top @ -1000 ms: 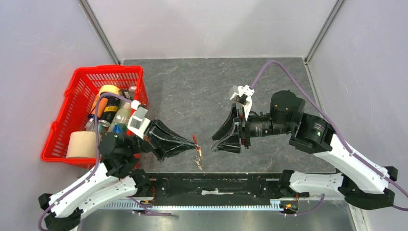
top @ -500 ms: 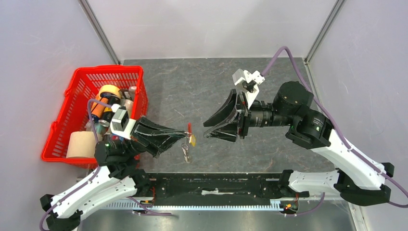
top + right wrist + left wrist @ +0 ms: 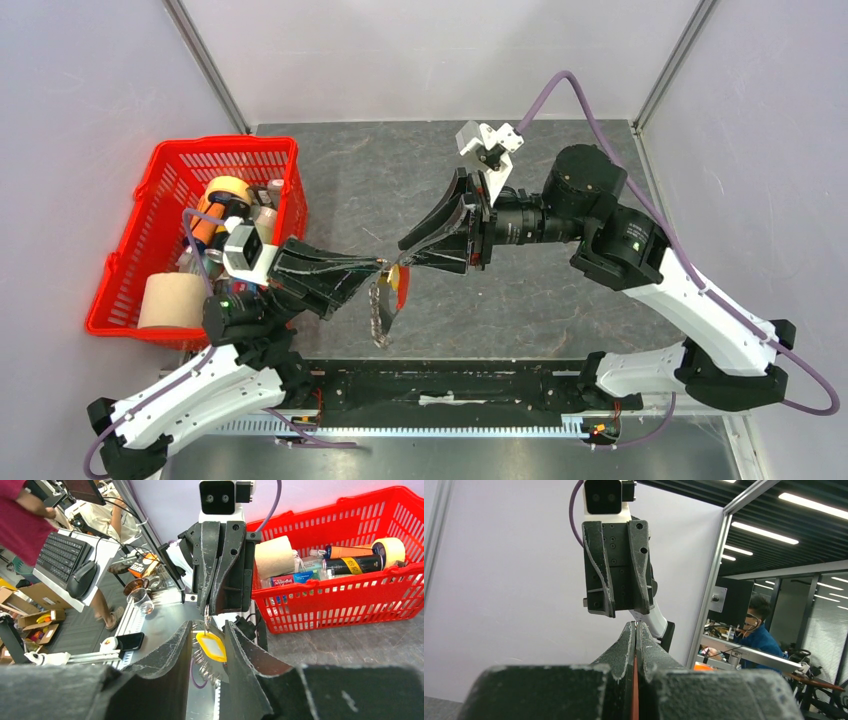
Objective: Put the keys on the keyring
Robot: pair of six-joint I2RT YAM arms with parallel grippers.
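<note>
Right wrist view: red basket [image 3: 140, 230] R; room L.

The basket [image 3: 225, 146] stands on the left side of the table [image 3: 400, 170], with a paper roll [image 3: 165, 300] in its near corner and a tape roll [image 3: 228, 188] farther back. Over the table's near middle, the left gripper [image 3: 383, 266] reaches in from the left and the right gripper [image 3: 403, 258] from the right, tips almost meeting. The keyring [image 3: 403, 291] sits at the left gripper's tips, and the keys [image 3: 378, 315] hang below it. A tag [image 3: 212, 646] lies between the right gripper's fingers [image 3: 167, 672].
</note>
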